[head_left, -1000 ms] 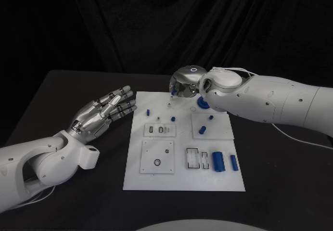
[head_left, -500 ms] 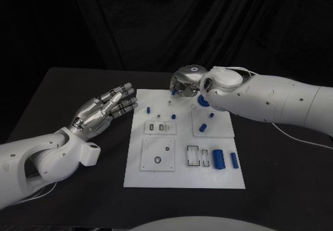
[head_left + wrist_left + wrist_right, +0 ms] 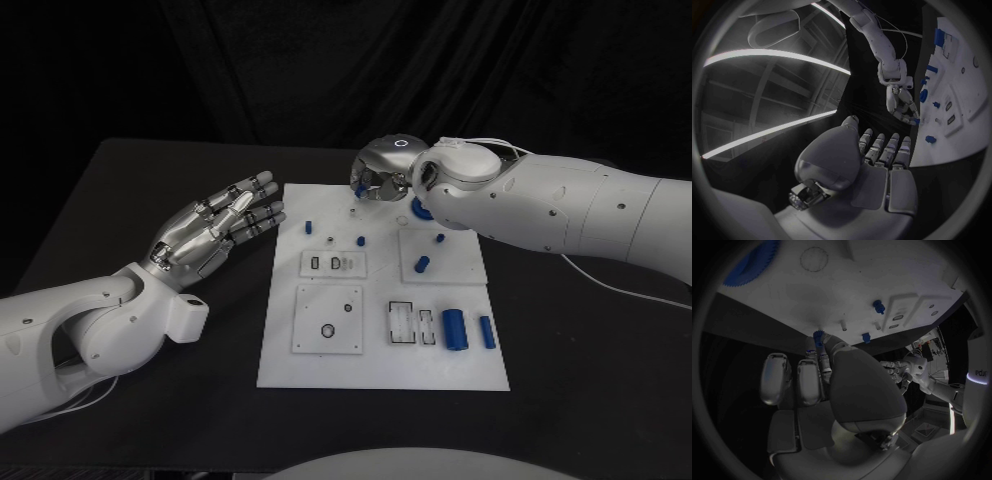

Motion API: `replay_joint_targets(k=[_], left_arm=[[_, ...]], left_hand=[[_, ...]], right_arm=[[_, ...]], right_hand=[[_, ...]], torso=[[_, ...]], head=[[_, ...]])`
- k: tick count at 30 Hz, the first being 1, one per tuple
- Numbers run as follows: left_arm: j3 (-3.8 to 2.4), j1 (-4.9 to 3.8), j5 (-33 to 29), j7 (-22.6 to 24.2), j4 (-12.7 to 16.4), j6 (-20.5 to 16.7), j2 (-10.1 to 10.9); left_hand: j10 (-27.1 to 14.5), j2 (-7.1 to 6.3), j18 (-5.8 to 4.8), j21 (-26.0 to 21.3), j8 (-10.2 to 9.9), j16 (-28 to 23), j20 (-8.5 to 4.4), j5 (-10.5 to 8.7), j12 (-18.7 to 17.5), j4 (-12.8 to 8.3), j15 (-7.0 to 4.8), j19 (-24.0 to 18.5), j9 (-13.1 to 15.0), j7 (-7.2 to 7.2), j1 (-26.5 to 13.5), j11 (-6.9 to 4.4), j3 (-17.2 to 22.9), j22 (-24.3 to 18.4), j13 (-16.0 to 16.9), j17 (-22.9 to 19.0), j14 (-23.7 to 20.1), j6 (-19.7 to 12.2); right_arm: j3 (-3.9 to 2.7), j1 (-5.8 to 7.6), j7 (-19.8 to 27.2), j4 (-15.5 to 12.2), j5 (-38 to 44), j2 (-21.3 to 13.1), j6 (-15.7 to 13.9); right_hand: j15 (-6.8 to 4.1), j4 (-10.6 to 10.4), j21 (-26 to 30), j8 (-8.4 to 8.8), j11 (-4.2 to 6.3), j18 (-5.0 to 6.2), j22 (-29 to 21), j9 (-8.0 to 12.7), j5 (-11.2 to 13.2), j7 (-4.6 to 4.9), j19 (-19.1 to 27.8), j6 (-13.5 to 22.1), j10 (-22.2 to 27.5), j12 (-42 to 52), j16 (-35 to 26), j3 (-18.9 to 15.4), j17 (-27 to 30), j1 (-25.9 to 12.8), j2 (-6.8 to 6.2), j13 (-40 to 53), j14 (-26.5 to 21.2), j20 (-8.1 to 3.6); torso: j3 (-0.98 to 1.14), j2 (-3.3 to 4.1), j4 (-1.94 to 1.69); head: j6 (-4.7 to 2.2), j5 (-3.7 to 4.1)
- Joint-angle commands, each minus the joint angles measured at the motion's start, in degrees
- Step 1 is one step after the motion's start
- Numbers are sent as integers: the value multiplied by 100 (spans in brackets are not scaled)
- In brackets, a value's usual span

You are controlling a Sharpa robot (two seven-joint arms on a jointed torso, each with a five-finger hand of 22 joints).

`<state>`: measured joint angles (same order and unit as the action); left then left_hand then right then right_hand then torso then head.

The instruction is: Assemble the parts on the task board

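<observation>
The white task board (image 3: 378,375) lies in the middle of the table. My right hand (image 3: 382,185) hovers over its far edge and pinches a small blue peg (image 3: 358,187) between thumb and a finger; the right wrist view shows this peg (image 3: 818,337) at the fingertips, just above the board (image 3: 848,290) and near a thin white pin (image 3: 842,322). My left hand (image 3: 216,225) floats to the left of the board, fingers straight and spread, holding nothing. In the left wrist view that hand (image 3: 873,165) faces the board (image 3: 967,100) and the right hand (image 3: 901,105).
A blue gear (image 3: 420,210) sits partly hidden under the right arm. Short blue pegs (image 3: 307,230) (image 3: 361,243) (image 3: 421,266) stand on the board's far half. Two blue cylinders (image 3: 454,332) (image 3: 486,332) lie at its near right, beside slotted plates (image 3: 407,327).
</observation>
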<state>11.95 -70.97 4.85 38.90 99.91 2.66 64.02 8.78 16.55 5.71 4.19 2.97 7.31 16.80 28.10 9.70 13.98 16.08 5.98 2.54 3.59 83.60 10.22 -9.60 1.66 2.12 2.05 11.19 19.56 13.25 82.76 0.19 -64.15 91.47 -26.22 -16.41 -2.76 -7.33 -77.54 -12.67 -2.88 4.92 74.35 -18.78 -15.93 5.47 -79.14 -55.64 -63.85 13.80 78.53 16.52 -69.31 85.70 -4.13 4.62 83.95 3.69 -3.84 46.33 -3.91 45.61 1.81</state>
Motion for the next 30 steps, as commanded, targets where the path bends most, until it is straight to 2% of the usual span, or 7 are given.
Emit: replay_joint_targets(k=[1, 15, 17, 18, 21, 26, 30], left_arm=[[-1, -12, -20, 324, -1, 71, -11], [2, -12, -20, 276, -38, 89, -20], [3, -12, -20, 265, -47, 93, -23], [4, -12, -20, 258, -51, 96, -24], [6, -12, -20, 235, -68, 108, -31], [9, -12, -20, 215, -98, 118, -44], [12, -11, -20, 205, -117, 133, -47]], left_hand=[[-2, -5, -92, 35, 29, 20, 8, 26, -29, 5, -14, 45, 5, 12, 41, 28, 40, -5, -3, 7, 35, 38], [-5, -11, -97, 37, 23, 25, 8, 29, -33, -8, -5, 50, 1, 29, 56, 40, 66, -4, -3, 7, 39, 19], [-5, -11, -97, 37, 23, 25, 8, 29, -33, -8, -5, 50, 1, 29, 56, 40, 66, -4, -3, 7, 39, 19], [-5, -11, -97, 37, 23, 25, 8, 29, -33, -8, -5, 50, 1, 29, 56, 40, 66, -4, -3, 7, 39, 19], [-9, -15, -98, 35, 20, 24, 8, 28, -37, -12, -3, 47, 0, 32, 58, 43, 69, -5, -4, 7, 38, 11], [-25, -30, -102, 33, 14, 24, 8, 23, -50, -23, 4, 47, -4, 45, 62, 52, 73, -5, -7, 6, 34, -10], [-31, -33, -104, 33, 11, 25, 8, 23, -56, -27, 6, 48, -5, 49, 62, 55, 75, -5, -8, 7, 35, -19]], right_arm=[[5, -33, 35, 4, 18, 10, 56], [5, -39, -8, -14, 18, 22, 141], [5, -39, -56, -9, 18, 26, 204], [5, -39, -74, -2, 18, 28, 233], [5, -39, -107, 23, 18, 35, 290], [5, -39, -138, 54, 18, 40, 273], [5, -38, -105, 42, 18, -5, 41]], right_hand=[[18, -3, 38, 30, 2, -67, 3, -4, 32, 0, 29, 53, 41, -24, -26, 9, -9, -32, 7, -4, 47, 4], [28, -23, 63, 119, -15, -63, 2, -28, 159, -35, 51, 162, 127, -116, -38, 9, 2, -67, 7, -6, 28, 14], [60, -40, 105, 277, -64, -55, -30, 11, 199, -110, 87, 413, 303, -219, -70, 19, 46, -87, -15, -27, 1, 34], [60, -40, 105, 277, -64, -55, -30, 11, 199, -110, 87, 413, 303, -219, -70, 19, 46, -87, -15, -27, 1, 34], [139, -72, 330, 576, -141, 0, -224, 117, 295, -257, 294, 852, 915, -484, -262, 26, 316, -134, -82, -54, -171, 102], [164, -20, 550, 834, -150, 52, -375, 229, 317, -411, 496, 1216, 1471, -580, -409, -21, 525, -127, -87, -5, -348, 147], [184, 61, 756, 902, -157, 96, -502, 342, 319, -515, 675, 1535, 1926, -582, -537, -141, 704, -127, -51, 44, -510, 170]], torso=[[1, -2, -6], [-2, -4, 1], [-2, -4, 2], [-3, -5, 3], [-5, -7, 1], [-1, -7, 1], [-4, -5, 1]], head=[[17, -5], [39, -30], [39, -30], [41, -29], [50, -25], [51, -28], [52, -27]])
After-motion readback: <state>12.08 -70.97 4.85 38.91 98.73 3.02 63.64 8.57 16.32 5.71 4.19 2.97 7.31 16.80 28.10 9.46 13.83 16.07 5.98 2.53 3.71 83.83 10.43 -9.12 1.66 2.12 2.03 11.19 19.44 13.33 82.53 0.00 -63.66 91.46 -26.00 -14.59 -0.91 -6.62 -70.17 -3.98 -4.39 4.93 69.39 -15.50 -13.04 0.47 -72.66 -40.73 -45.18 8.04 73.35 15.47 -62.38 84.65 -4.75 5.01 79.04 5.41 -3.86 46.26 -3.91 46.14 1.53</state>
